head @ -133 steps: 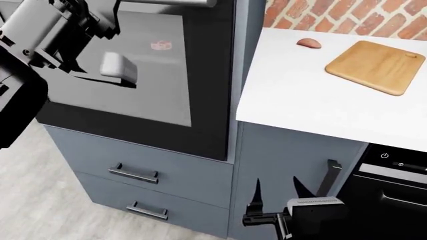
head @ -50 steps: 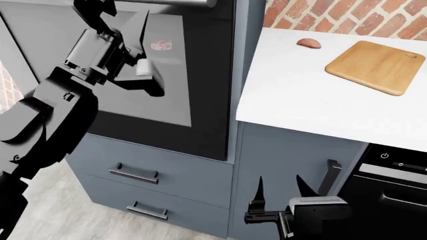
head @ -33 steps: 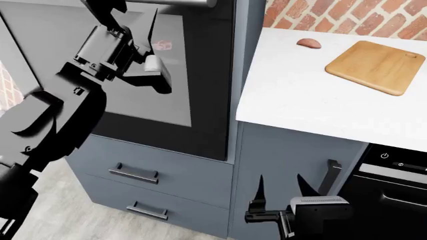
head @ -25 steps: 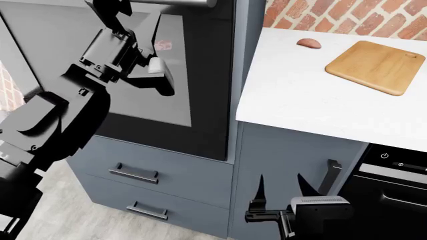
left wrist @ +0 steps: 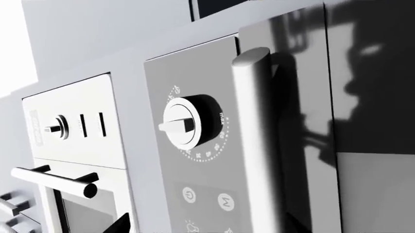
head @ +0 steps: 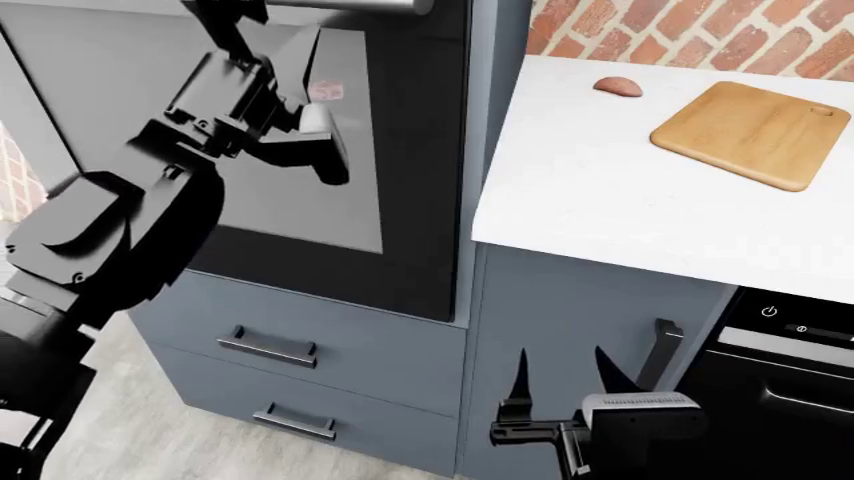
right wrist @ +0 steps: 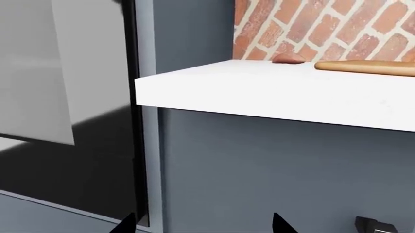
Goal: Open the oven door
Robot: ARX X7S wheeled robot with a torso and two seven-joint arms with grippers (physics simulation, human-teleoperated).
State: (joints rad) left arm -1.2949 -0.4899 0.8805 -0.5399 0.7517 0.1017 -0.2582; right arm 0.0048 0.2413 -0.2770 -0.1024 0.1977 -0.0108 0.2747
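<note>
The oven door (head: 147, 130), black-framed with a wide grey glass window, fills the left of the head view. Its brushed-steel bar handle (head: 350, 5) runs along the top edge. My left gripper (head: 267, 35) is raised in front of the glass just below the handle, open and holding nothing. In the left wrist view the handle (left wrist: 258, 145) lies ahead of the open left gripper (left wrist: 207, 228), beside a control panel with a round knob (left wrist: 186, 124). My right gripper (head: 561, 385) hangs open low by the grey cabinet. The right wrist view shows the door's edge (right wrist: 65, 97) and the open right gripper (right wrist: 202, 224).
Two grey drawer fronts (head: 267, 348) sit under the oven. A white counter (head: 601, 200) to the right carries a wooden cutting board (head: 754, 130) and a small reddish lump (head: 618, 87). A black appliance front (head: 787, 370) is at the lower right. Brick wall behind.
My left arm swung in from the left and moved right across the door's glass, bringing its open gripper close under the handle. The right arm stayed still.
</note>
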